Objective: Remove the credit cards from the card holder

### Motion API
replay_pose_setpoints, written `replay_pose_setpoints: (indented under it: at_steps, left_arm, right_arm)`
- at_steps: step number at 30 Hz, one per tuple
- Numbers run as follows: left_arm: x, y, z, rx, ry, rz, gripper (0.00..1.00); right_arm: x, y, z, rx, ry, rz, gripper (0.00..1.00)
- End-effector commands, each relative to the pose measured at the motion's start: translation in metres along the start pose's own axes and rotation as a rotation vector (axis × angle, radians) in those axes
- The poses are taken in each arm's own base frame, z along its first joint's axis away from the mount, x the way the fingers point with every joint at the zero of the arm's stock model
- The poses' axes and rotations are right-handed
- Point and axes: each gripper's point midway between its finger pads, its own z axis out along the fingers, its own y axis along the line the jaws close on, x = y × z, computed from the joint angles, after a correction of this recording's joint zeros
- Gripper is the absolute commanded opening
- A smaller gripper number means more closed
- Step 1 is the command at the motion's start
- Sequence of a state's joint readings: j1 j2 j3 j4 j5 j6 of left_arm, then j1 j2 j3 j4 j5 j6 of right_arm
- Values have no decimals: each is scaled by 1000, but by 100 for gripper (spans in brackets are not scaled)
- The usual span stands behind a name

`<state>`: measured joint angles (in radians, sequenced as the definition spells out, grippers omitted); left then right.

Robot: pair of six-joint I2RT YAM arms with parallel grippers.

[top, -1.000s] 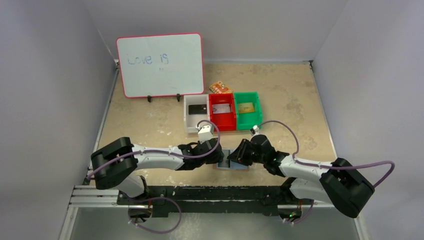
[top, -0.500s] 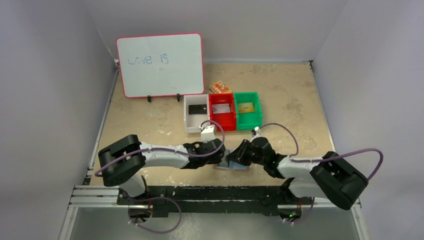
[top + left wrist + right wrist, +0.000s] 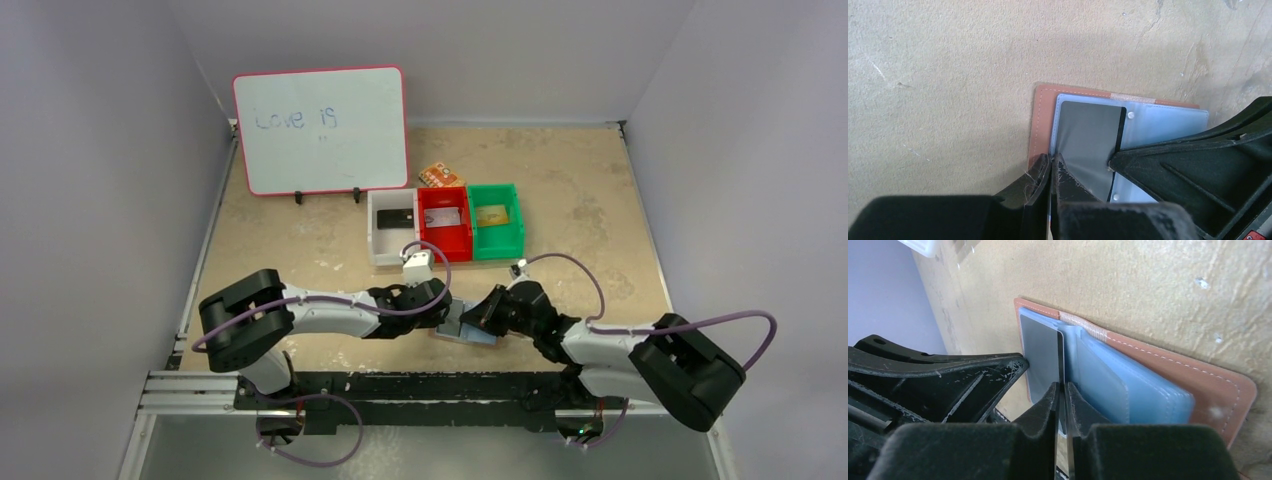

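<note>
The tan card holder (image 3: 470, 334) lies open on the table near the front edge, its pale blue sleeves facing up. In the left wrist view its tan border (image 3: 1040, 125) frames a sleeve with a grey credit card (image 3: 1088, 135). My left gripper (image 3: 1052, 161) is shut on the left edge of that blue sleeve. In the right wrist view my right gripper (image 3: 1061, 387) is shut on the thin edge of the grey credit card (image 3: 1040, 355), beside the stacked blue sleeves of the card holder (image 3: 1198, 370). From above, both grippers (image 3: 440, 318) (image 3: 472, 320) meet over the holder.
Behind the holder stand a white bin (image 3: 373, 228), a red bin (image 3: 444, 240) and a green bin (image 3: 496, 240), each with a card inside. An orange patterned packet (image 3: 441, 175) lies behind them. A whiteboard (image 3: 321, 130) leans at the back left.
Both grippers have closed, the left on the sleeve edge and the right on the card. The right arm has settled lower and nearer the holder.
</note>
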<state>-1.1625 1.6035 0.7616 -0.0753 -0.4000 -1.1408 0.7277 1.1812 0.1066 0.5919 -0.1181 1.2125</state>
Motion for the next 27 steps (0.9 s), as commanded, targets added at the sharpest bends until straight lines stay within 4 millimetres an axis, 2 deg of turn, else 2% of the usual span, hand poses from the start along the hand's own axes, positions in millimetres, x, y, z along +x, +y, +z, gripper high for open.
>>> replay_pose_setpoints:
  at_steps: [1, 4, 9, 16, 22, 27]
  left_arm:
    - [11, -1, 2, -7, 31, 20, 0]
    - [11, 0, 3, -12, 29, 23, 0]
    - [11, 1, 3, -15, 27, 29, 0]
    - [-2, 16, -4, -74, -36, 16, 0]
    - [-7, 15, -3, -83, -56, 16, 0]
    - [-11, 15, -6, -87, -71, 10, 0]
  right_arm:
    - [-4, 14, -3, -79, -30, 29, 6]
    - [-3, 18, -6, -127, -36, 42, 0]
    - [-5, 25, -8, -150, -39, 33, 0]
    - [-6, 16, -14, -128, -58, 53, 0]
    - [-3, 11, -18, -97, -39, 28, 0]
    - [-4, -4, -19, -11, -49, 26, 0]
